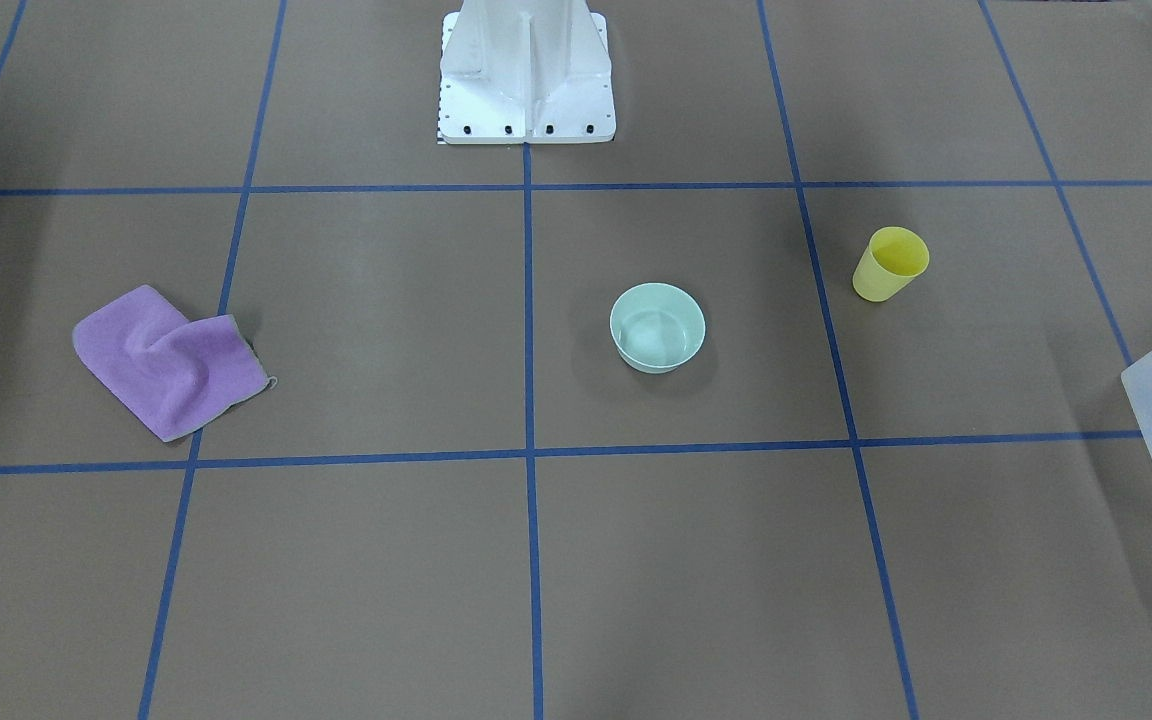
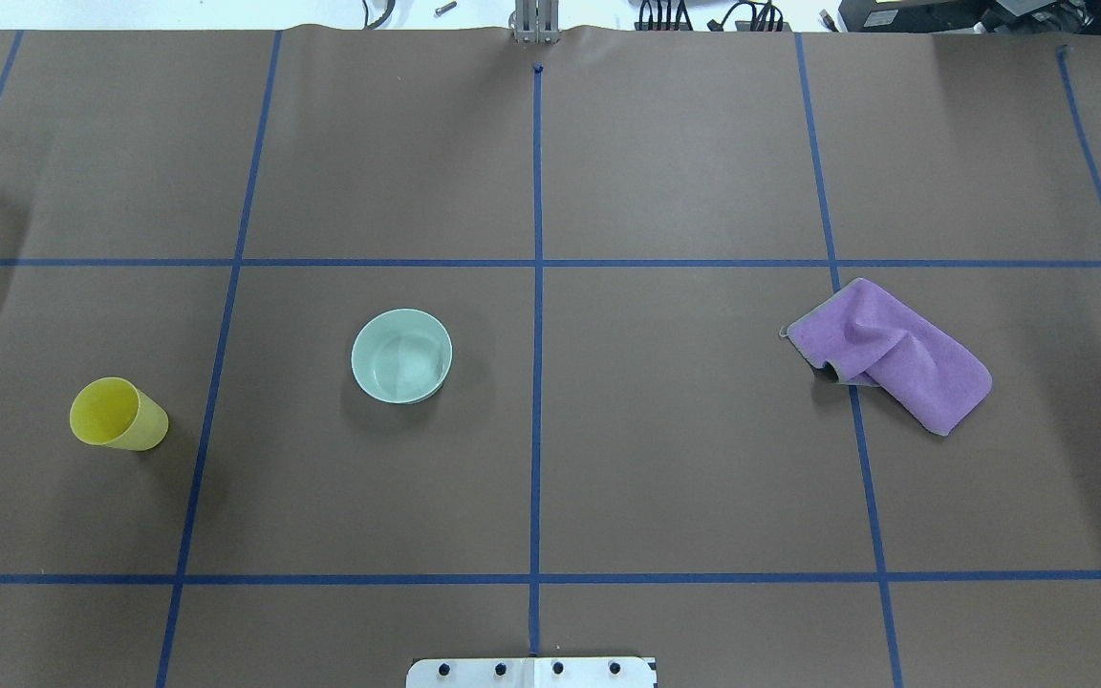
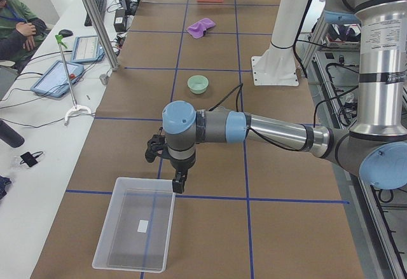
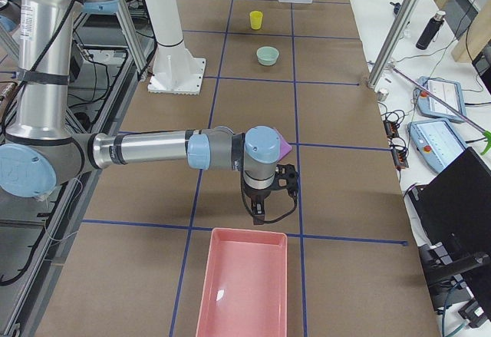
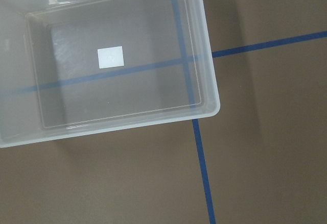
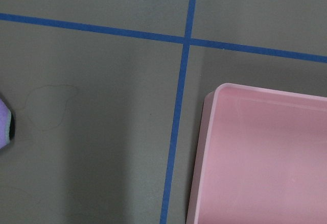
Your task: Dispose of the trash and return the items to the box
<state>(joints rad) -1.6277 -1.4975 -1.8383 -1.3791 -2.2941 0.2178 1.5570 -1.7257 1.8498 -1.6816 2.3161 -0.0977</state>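
Cup stands mouth-up on the bench's left side, with the bowl upright nearer centre, well apart. Box sits at the left end, long side along the bench, cropped overhead. Left end effector hovers by its rim, right end effector near a pink tray; can't tell either's opening. Purple cloth lies rumpled on the right.

bowl: mint-green, upright, empty
cup: yellow, upright, empty — well left of bowl
box: frosted, open-topped, empty — leftmost, well beyond cup
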